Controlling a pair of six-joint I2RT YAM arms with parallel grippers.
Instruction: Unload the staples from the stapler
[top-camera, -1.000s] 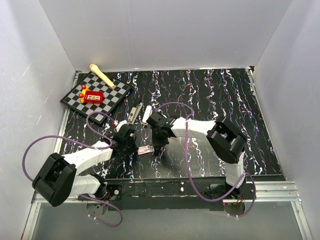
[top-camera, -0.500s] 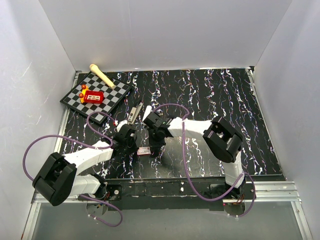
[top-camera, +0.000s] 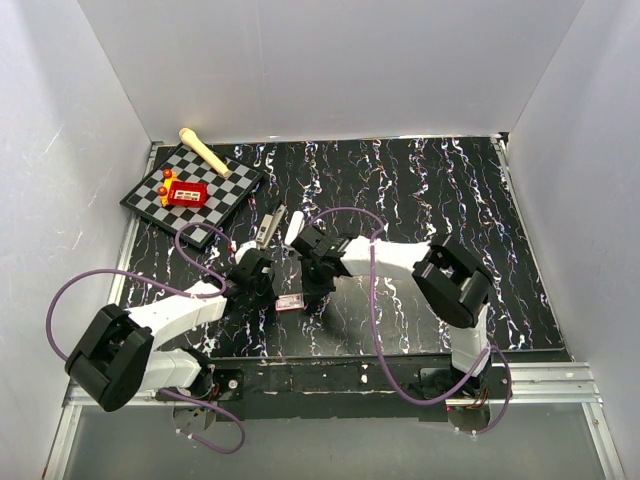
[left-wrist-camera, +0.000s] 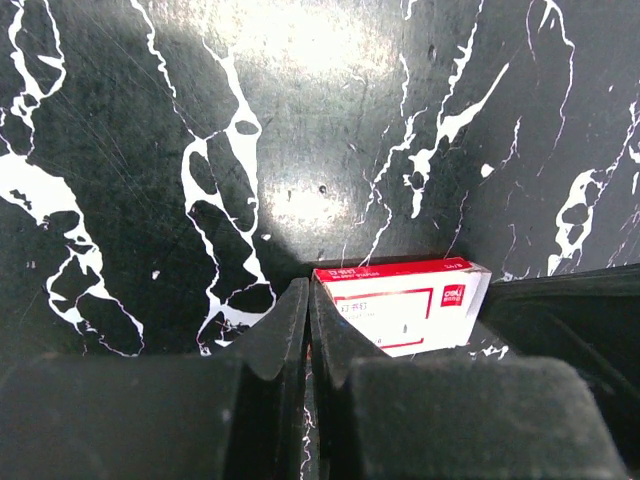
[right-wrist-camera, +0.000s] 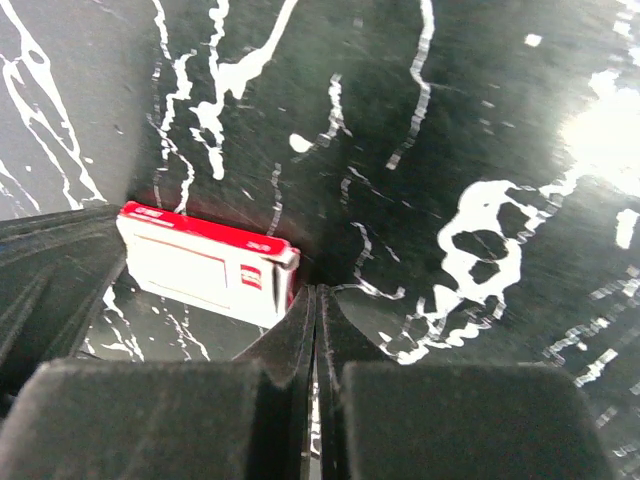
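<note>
The stapler (top-camera: 266, 228), slim and dark grey with silver, lies on the black marbled table (top-camera: 420, 200) beyond both grippers, and neither touches it. No staples show in any view. My left gripper (top-camera: 272, 296) (left-wrist-camera: 308, 292) is shut and empty, its tips low over the table. My right gripper (top-camera: 311, 295) (right-wrist-camera: 316, 296) is shut and empty too. A small red-and-white box (top-camera: 290, 302) (left-wrist-camera: 402, 305) (right-wrist-camera: 205, 266) lies flat between the two grippers, against the tips of both.
A white rounded stick (top-camera: 293, 230) lies just right of the stapler. At the back left a chessboard (top-camera: 215, 190) carries a red toy (top-camera: 187, 193), with a wooden mallet (top-camera: 205, 150) at its far edge. White walls enclose the table on three sides.
The right arm swung slightly left and then back to the right. The box between the grippers has barely shifted. Both grippers have stayed shut.
</note>
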